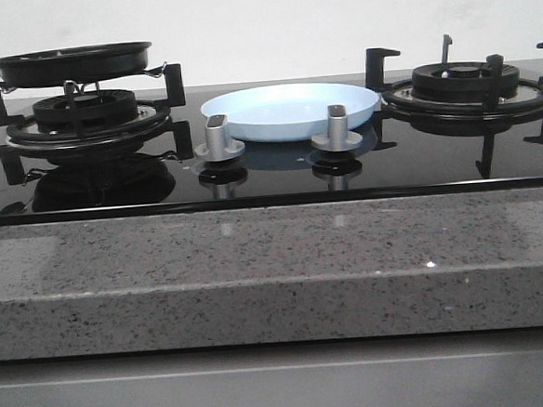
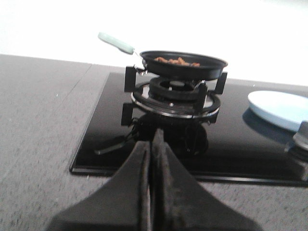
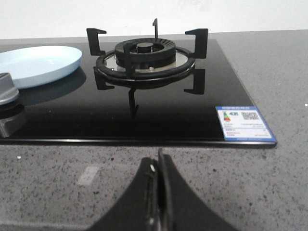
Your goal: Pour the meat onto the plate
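A black frying pan with a pale-green handle rests on the left burner. Light-brown meat lies heaped inside it; the pan's rim hides the meat in the front view. The pale-blue plate lies on the black glass between the two burners, with nothing on it. My left gripper is shut and holds nothing, over the stone counter short of the hob's edge, well back from the pan. My right gripper is also shut on nothing, over the counter before the right burner.
The right burner carries only its black grate. Two silver knobs stand just in front of the plate. A speckled grey counter runs along the hob's front. An energy label sits on the glass corner.
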`<state>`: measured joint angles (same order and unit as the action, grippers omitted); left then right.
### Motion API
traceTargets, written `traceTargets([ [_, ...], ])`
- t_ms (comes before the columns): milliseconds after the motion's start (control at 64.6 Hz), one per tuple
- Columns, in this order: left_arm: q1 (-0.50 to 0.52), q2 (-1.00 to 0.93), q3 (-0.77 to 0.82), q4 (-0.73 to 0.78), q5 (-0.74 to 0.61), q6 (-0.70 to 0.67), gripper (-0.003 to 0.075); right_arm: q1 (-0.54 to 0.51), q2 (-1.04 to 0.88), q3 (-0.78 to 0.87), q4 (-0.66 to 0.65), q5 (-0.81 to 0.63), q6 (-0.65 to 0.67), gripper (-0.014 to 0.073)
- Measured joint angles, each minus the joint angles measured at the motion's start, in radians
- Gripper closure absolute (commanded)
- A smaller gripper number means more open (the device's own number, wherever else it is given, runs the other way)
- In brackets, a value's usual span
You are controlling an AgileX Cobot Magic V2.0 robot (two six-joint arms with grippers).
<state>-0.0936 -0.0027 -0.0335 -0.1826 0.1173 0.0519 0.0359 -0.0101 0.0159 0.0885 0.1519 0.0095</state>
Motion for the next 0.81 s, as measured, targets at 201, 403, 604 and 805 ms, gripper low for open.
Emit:
traceTargets([
  [201, -0.010, 0.090, -0.213, 0.045, 0.107, 0.000, 0.0741, 0.000, 0.029, -0.188, -0.029, 0.106, 0.000, 0.0655],
  [403, -0.002, 0.388, -0.429, 0.141, 0.161, 0.000, 0.0741, 0.000, 0.269, -0.427, -0.038, 0.132, 0.000, 0.0655],
  [604, -0.002, 0.620, -0.533, 0.169, 0.097, 0.000, 0.0738, 0.000, 0.535, -0.582, -0.038, 0.132, 0.000, 0.0643],
  [805, -0.002, 0.665, -0.539, 0.173, 0.052, 0.000, 0.0531, 0.000, 0.638, -0.606, -0.038, 0.115, 0.000, 0.0375],
])
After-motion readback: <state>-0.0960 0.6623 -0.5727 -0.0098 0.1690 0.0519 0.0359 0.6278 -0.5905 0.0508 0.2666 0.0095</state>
